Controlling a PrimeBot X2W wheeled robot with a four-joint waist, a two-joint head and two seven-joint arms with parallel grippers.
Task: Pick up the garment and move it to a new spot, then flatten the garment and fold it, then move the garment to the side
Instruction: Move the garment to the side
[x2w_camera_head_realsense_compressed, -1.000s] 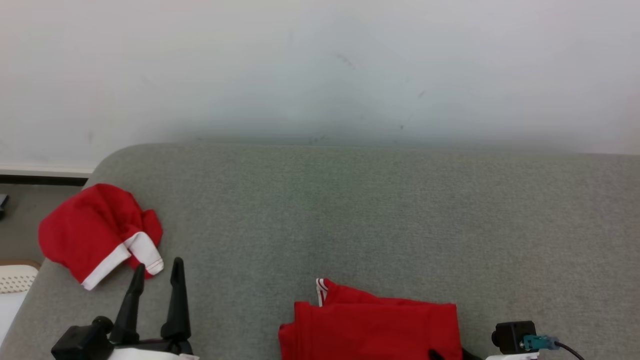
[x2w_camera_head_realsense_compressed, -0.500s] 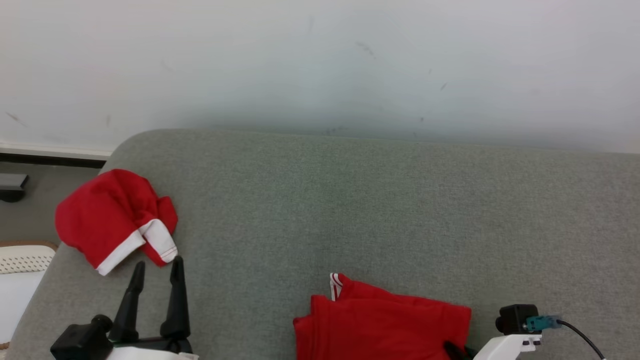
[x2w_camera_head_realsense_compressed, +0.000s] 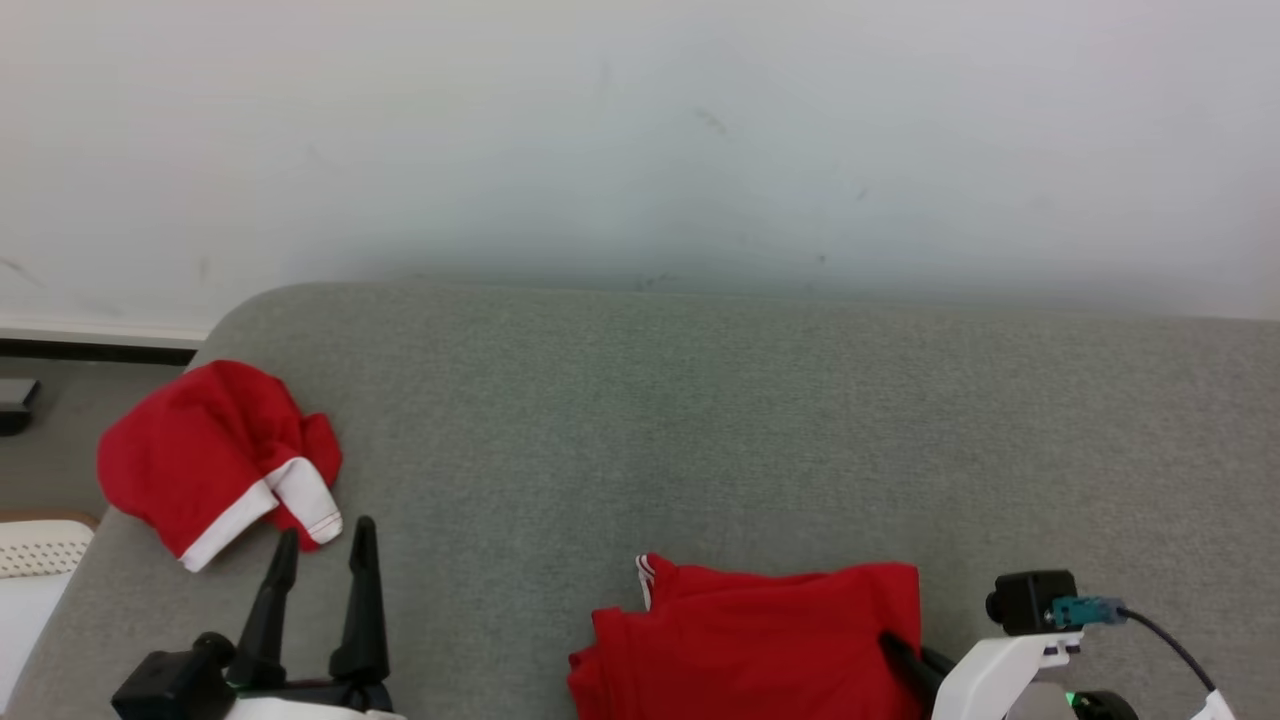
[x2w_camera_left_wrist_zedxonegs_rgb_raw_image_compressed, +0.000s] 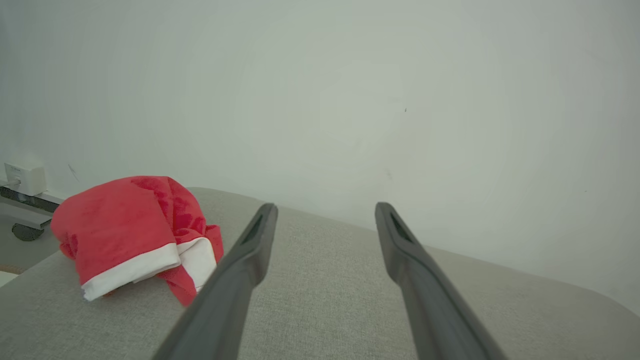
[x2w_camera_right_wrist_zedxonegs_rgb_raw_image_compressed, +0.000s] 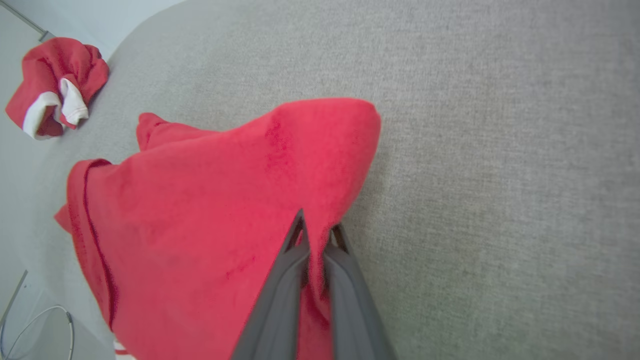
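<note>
The red garment (x2w_camera_head_realsense_compressed: 750, 650) lies at the near edge of the grey padded surface (x2w_camera_head_realsense_compressed: 700, 420), roughly centre and toward the robot's right. It is gathered into a loose rectangle, with a small white-striped trim showing at its far left corner. In the right wrist view the red garment (x2w_camera_right_wrist_zedxonegs_rgb_raw_image_compressed: 210, 210) rises into a ridge along its right-hand edge, and the cloth there is lifted off the grey padded surface (x2w_camera_right_wrist_zedxonegs_rgb_raw_image_compressed: 500, 150).

The right gripper (x2w_camera_head_realsense_compressed: 905, 655) sits at that right-hand edge. In its own view the right gripper (x2w_camera_right_wrist_zedxonegs_rgb_raw_image_compressed: 318, 222) has its two dark fingers pressed almost together, pinching a fold of red fabric between the tips. Only a thin strip of cloth separates them. A black camera block (x2w_camera_head_realsense_compressed: 1030, 600) with a teal connector and a dark cable sits on the white wrist behind it.

The left gripper (x2w_camera_head_realsense_compressed: 326, 533) is at the lower left, well apart from the red garment. Its fingers are spread wide and point away from the robot. In its own view the left gripper (x2w_camera_left_wrist_zedxonegs_rgb_raw_image_compressed: 326, 207) holds nothing and hangs above the surface.

A second garment (x2w_camera_head_realsense_compressed: 215, 455), red with a white band, lies crumpled at the surface's far left corner, near the left gripper's fingertips but not touching them. The same second garment (x2w_camera_left_wrist_zedxonegs_rgb_raw_image_compressed: 125, 220) lies left of the left finger. A pale wall (x2w_camera_head_realsense_compressed: 640, 130) stands behind the surface.
</note>
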